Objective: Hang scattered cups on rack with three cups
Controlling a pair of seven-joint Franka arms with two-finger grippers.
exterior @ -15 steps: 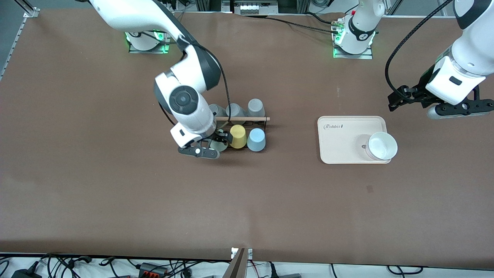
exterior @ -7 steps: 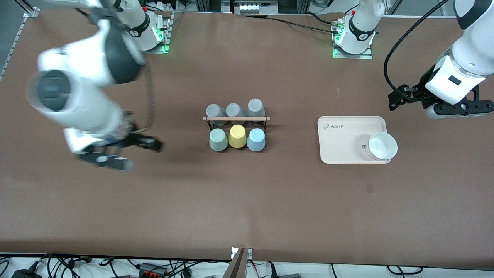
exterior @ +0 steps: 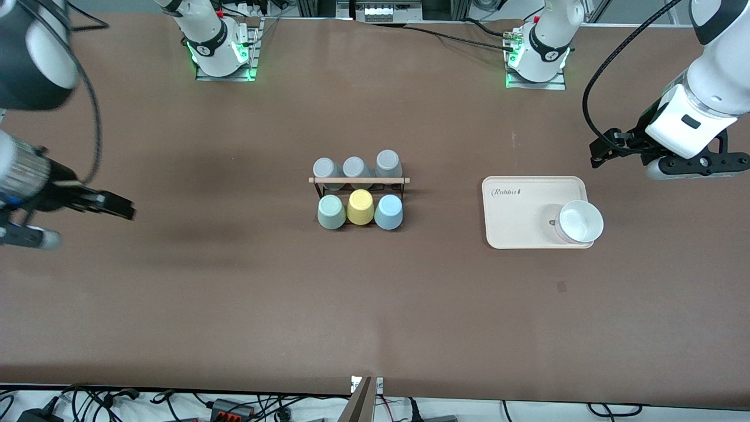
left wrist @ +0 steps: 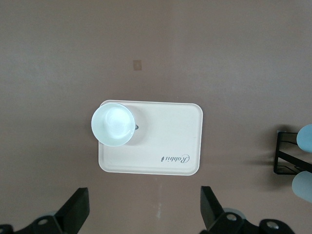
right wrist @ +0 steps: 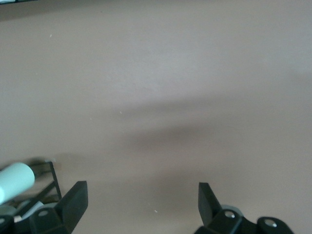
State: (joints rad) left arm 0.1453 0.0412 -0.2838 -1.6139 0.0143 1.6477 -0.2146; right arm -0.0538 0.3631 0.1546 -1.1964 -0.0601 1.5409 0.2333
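The black wire rack (exterior: 358, 180) with its wooden rod stands mid-table. Three grey cups (exterior: 355, 167) sit on its row farther from the front camera. On the nearer row sit the mint-green cup (exterior: 331, 211), a yellow cup (exterior: 360, 207) and the light blue cup (exterior: 388, 211). My right gripper (exterior: 29, 237) is open and empty, over bare table at the right arm's end; its wrist view (right wrist: 141, 204) shows the mint-green cup (right wrist: 14, 179) at the edge. My left gripper (exterior: 691, 169) is open and empty (left wrist: 145, 214), waiting in the air beside the tray.
A cream tray (exterior: 521, 220) with a white bowl (exterior: 579, 221) on it lies toward the left arm's end; both also show in the left wrist view, tray (left wrist: 165, 141) and bowl (left wrist: 113, 124). Bare brown table surrounds the rack.
My right gripper left the mint-green cup on the rack and swung away toward the right arm's end of the table. The left arm has not moved.
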